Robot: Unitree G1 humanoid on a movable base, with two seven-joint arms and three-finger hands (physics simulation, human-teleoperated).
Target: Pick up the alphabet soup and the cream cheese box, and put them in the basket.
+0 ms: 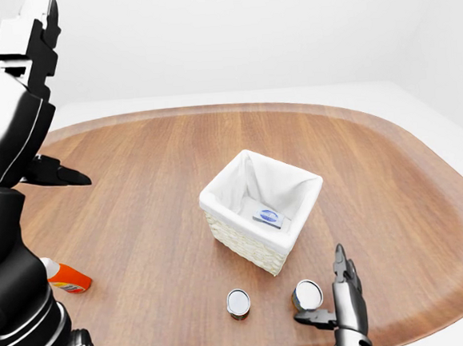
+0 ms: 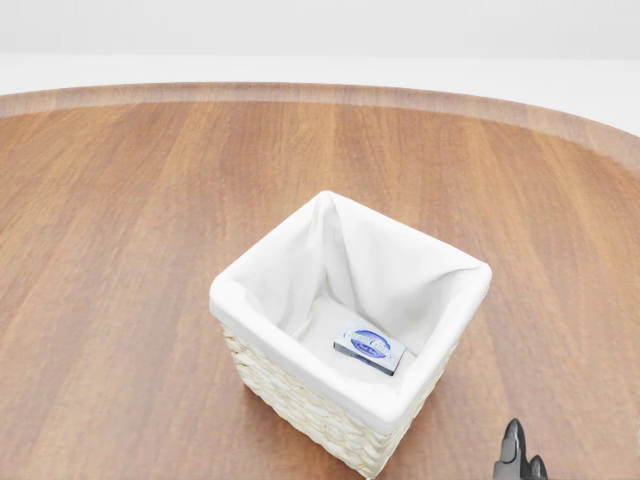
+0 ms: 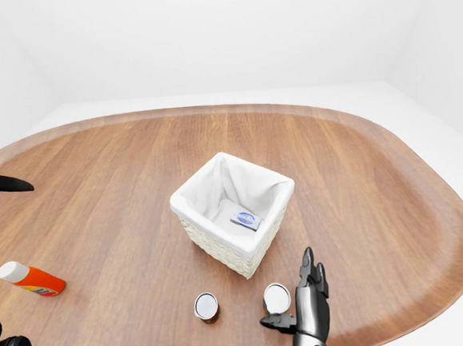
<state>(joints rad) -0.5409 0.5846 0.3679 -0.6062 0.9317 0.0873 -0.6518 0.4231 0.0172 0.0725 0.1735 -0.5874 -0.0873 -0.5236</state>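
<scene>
A broad oval wooden bench (image 3: 376, 178), its grain running across a warm brown top and its edge rounded, is seen set against a plain white floor. A woven basket (image 3: 221, 250) with a white cloth lining is placed near the middle. Two small cans, one (image 3: 206, 306) to the left and one (image 3: 277, 298) to the right, are found on the wood just below the basket in the right-eye view, lying a little apart. An orange bottle (image 3: 31, 279) with a white cap is laid on its side near the left edge, well apart from the rest.
</scene>
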